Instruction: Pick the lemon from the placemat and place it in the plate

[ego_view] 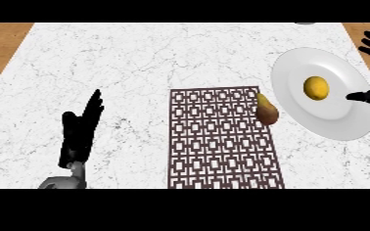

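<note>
Nearest, the black left hand (81, 127) is held above the white marbled counter (145, 54), fingers straight and relaxed. The brown lattice placemat (220, 137) has a brownish pear (267, 110) at its right edge. Farther right, the round yellow lemon (315, 87) lies in the white round plate (339, 122). Of the right hand (359, 96) only fingertips show, so I cannot tell its state; pulling back, it might nudge the lemon rolling. Wood shows beyond the counter's corners.

Light is bright and even over the whole white marble counter (145, 54), with no clear source. Shadows are almost nil: only a faint one lies under the pear (267, 110). The white plate (339, 112) shows soft shading, no glare.
</note>
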Robot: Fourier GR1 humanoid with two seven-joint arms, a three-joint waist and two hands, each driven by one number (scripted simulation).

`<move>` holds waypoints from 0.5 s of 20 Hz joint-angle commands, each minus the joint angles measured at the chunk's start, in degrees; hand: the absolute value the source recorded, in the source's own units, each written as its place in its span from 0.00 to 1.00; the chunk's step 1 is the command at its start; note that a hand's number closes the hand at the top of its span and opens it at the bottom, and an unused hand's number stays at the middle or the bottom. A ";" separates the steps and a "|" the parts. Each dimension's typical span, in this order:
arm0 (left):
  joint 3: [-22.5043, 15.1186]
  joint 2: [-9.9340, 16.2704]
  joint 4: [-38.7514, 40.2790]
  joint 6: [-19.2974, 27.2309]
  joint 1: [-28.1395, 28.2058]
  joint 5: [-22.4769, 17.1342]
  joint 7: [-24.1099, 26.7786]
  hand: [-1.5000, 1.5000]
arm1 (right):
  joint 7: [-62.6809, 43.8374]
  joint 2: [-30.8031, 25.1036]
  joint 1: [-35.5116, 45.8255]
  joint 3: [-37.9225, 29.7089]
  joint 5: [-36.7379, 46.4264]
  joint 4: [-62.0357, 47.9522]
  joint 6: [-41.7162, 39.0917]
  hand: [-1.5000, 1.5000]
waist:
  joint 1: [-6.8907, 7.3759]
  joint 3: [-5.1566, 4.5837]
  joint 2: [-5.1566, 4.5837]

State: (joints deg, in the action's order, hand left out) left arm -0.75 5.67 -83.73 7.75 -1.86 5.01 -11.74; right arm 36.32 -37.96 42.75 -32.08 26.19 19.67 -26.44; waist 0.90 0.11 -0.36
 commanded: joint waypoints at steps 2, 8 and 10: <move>0.33 1.21 -2.22 -1.42 1.72 -0.46 -0.63 0.50 | 6.49 -1.23 -3.41 -0.52 -2.03 -3.00 -4.93 0.00 | 0.29 0.01 -0.02; -1.64 -0.57 -5.02 -0.54 2.85 0.42 -1.95 0.50 | 10.34 -1.85 -3.48 0.09 -2.74 -4.28 -5.38 0.00 | 0.93 0.09 -0.19; -1.58 -2.05 -0.47 1.35 1.71 1.78 0.56 0.50 | 11.21 -0.37 -3.83 1.48 -2.15 -3.70 -4.33 0.00 | 0.57 0.04 -0.20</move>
State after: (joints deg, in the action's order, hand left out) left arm -1.61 4.95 -85.09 7.81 -1.37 5.71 -12.61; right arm 40.66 -39.42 40.19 -31.82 23.76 16.27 -26.94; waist 1.45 0.17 -0.57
